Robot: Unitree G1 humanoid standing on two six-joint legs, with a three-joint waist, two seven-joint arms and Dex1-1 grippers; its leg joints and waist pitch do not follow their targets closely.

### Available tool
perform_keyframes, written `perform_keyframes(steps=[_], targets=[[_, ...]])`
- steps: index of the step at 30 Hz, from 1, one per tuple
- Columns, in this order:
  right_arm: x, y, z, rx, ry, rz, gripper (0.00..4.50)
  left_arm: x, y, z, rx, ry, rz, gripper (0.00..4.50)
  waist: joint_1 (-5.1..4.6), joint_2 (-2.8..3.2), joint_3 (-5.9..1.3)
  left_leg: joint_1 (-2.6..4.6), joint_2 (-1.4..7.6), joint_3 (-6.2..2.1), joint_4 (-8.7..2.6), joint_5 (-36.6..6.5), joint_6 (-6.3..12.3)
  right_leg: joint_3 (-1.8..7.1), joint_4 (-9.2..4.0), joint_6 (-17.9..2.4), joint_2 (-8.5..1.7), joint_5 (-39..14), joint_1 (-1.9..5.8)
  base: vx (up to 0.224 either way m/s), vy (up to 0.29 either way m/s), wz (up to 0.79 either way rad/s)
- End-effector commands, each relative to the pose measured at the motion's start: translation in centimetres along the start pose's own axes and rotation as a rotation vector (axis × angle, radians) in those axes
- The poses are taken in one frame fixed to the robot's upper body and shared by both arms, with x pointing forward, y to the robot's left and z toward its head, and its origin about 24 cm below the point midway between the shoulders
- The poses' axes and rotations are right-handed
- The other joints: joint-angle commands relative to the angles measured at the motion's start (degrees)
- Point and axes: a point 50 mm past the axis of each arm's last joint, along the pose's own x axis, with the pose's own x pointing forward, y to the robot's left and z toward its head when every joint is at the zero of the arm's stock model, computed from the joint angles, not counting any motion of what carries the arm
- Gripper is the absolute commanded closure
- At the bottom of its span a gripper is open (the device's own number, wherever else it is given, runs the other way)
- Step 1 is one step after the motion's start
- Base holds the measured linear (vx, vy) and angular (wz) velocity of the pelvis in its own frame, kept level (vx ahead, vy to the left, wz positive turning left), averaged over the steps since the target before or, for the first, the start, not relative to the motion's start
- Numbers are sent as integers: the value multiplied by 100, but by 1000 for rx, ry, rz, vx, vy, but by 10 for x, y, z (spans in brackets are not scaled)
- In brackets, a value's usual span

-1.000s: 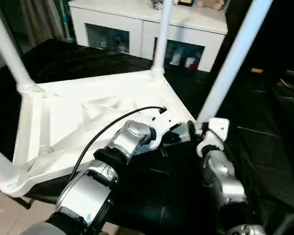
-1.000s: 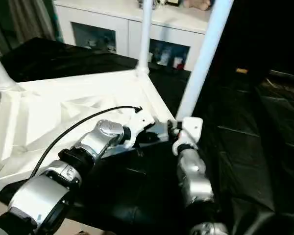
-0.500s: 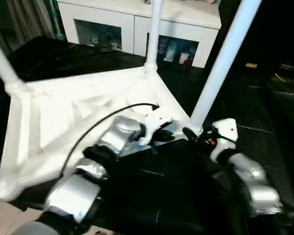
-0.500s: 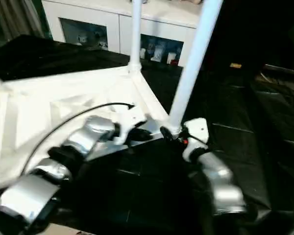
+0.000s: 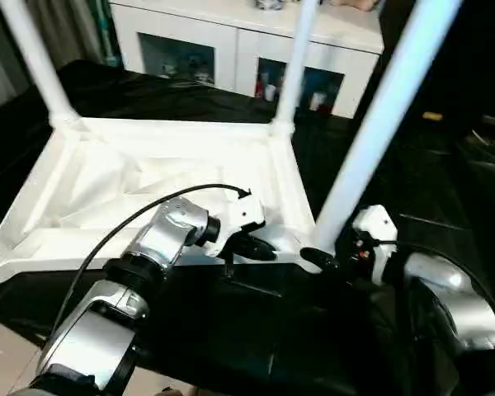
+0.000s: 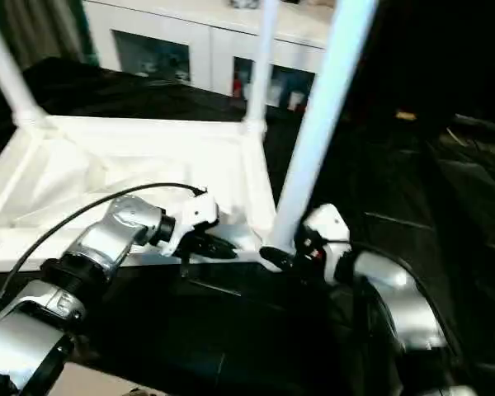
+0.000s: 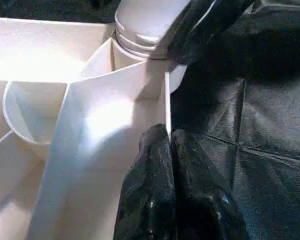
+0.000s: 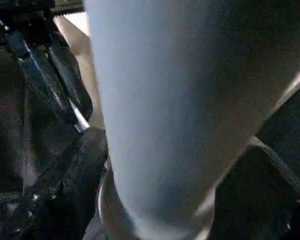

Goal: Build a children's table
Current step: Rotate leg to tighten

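Note:
The white tabletop (image 5: 148, 177) lies upside down on black cloth, ribbed underside up. White legs stand in its corner sockets: the near-right leg (image 5: 379, 124), a far-right leg (image 5: 293, 74) and a far-left leg (image 5: 37, 62). My left gripper (image 5: 252, 246) is shut, pinching the thin near rim (image 7: 166, 100) just beside the near-right socket. My right gripper (image 5: 320, 262) stands open around the base of the near-right leg (image 8: 165, 100), one black finger (image 8: 65, 200) on each side of it. In the left wrist view, one of the right gripper's fingers (image 7: 205, 25) rests against that leg's collar.
A white glass-door cabinet (image 5: 231, 33) stands behind the tabletop. Black cloth (image 5: 272, 330) covers the surface on the near and right sides. A black cable (image 5: 148, 219) arcs over my left forearm.
The tabletop has turned, so it sits squarer to the head camera. My right forearm has swung out to the right and its jaws have widened around the leg's base. The left gripper stays at the rim.

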Motion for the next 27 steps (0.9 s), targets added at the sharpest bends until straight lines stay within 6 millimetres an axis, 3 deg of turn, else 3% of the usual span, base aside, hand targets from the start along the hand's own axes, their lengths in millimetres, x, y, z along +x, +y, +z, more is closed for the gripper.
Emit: perform_keyframes(steps=[1,10,19,25,26,27], targets=[[0,-3,2,-7,-10,-10,102,9,-10,-16,-44,68,-63,450,17,-62,-362,54,91,43,-324,-845,563,82,-272,-1562,-177,-207,269,0,0,0],[-1,-3,0,3,-13,27,180,7,-11,-16,-44,73,-67,450,39,-64,-375,57,85,45,-307,-855,582,79,-250,-1603,-168,-119,285,0,0,0],[1,-6,-4,43,-28,-17,191,7,-10,-17,-64,71,-45,450,38,-82,-391,56,81,48,-292,-786,605,76,-227,-1649,-163,11,289,0,0,0],[4,-14,-13,110,-59,-225,191,11,-3,-16,-98,42,62,450,-20,-67,-347,67,88,27,-353,-1425,274,72,-329,-1418,-167,-986,234,0,0,0],[7,-16,-17,149,-74,-348,191,17,1,-13,-125,29,130,450,-53,-51,-346,85,83,18,-369,-1654,118,75,-374,-1305,-168,-1327,196,0,0,0],[9,-17,-20,176,-80,-429,192,22,4,-12,-144,23,176,450,-57,-51,-352,89,87,7,-376,-1720,82,73,-379,-1276,-172,-1403,201,0,0,0]])
